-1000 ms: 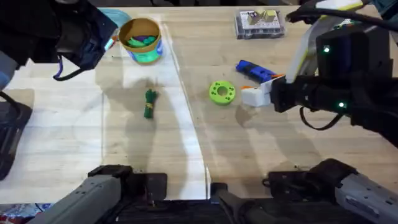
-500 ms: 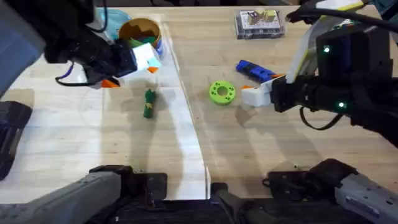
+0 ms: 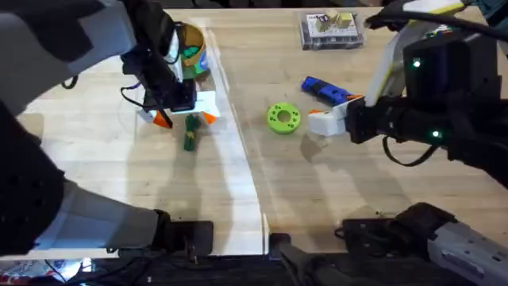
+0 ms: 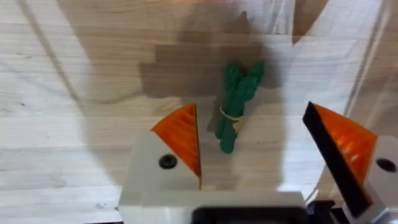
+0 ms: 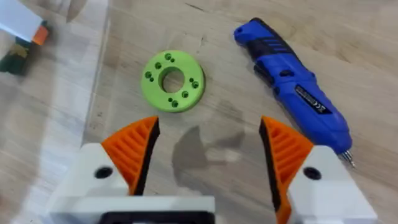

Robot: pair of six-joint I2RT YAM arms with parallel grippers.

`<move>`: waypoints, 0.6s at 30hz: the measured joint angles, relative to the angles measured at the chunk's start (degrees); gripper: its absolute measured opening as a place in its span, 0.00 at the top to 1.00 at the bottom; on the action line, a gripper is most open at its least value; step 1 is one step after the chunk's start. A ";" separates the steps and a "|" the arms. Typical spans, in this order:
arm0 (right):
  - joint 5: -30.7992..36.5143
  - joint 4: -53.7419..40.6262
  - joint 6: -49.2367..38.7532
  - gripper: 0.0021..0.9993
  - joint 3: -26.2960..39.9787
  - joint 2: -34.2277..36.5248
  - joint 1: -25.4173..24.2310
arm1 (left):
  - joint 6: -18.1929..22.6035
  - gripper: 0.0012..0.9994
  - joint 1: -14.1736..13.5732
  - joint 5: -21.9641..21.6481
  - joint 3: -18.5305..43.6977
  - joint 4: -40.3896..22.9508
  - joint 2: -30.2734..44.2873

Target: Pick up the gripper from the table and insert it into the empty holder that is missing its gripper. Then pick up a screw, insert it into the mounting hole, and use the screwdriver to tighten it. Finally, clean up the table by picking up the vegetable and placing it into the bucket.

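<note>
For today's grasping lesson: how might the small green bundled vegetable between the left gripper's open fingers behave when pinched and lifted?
The vegetable looks small and slim, so it is probably light. Its narrow, rounded stalks lie flat, so it could roll or twist between the left gripper's pads. The band around its middle suggests it will hold together.

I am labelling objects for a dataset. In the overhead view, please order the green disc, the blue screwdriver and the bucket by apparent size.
1. Blue screwdriver, longest.
2. Bucket; the left arm partly hides it, so this rank is unsure.
3. Green disc.

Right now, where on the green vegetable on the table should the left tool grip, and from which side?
Across its middle, from straight above. The vegetable lies flat on the table, long and thin, and the left tool is open with an orange pad either side of its lower half.
</note>
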 joint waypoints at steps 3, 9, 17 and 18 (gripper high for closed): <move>0.00 0.02 0.00 0.04 0.00 0.00 0.00 | 0.97 0.01 -1.12 -1.36 -0.93 0.85 1.73; 0.00 0.02 0.00 0.04 0.00 0.00 0.00 | 1.72 0.21 -1.65 -2.48 -2.69 2.93 3.99; -0.02 0.00 0.00 0.04 0.00 0.00 0.00 | 2.28 0.96 -1.65 -2.94 -2.71 3.55 3.97; 0.00 0.00 0.00 0.04 0.00 0.00 0.00 | 2.39 0.98 -1.65 -3.00 -2.71 3.59 3.97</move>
